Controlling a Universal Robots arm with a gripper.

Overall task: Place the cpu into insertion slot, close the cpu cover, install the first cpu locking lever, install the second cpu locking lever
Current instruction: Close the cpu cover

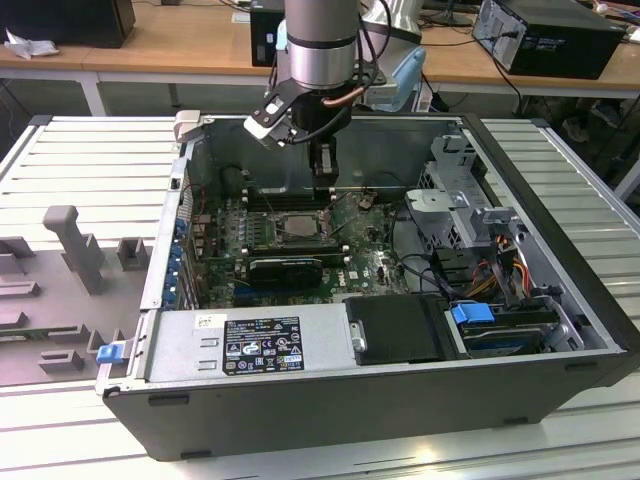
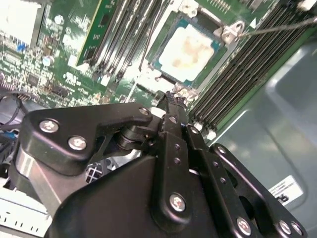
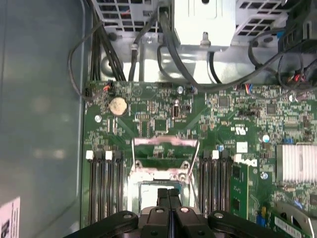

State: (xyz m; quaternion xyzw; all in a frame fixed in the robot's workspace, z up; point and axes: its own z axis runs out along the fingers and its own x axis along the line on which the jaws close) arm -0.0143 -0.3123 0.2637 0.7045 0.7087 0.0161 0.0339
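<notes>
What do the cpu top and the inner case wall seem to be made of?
The cpu: probably metal, matt silver-grey, with yellowish smears. The case wall: likely sheet metal, grey, with a soft reflective sheen.

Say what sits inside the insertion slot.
The cpu lies in the insertion slot, silver top up and smeared. Whatever lies beneath it is covered; in the first wrist view the gripper, jaws shut, hides part of the slot.

One cpu [image 2: 188,49] (silver-topped), one end effector [image 3: 168,192].
</notes>
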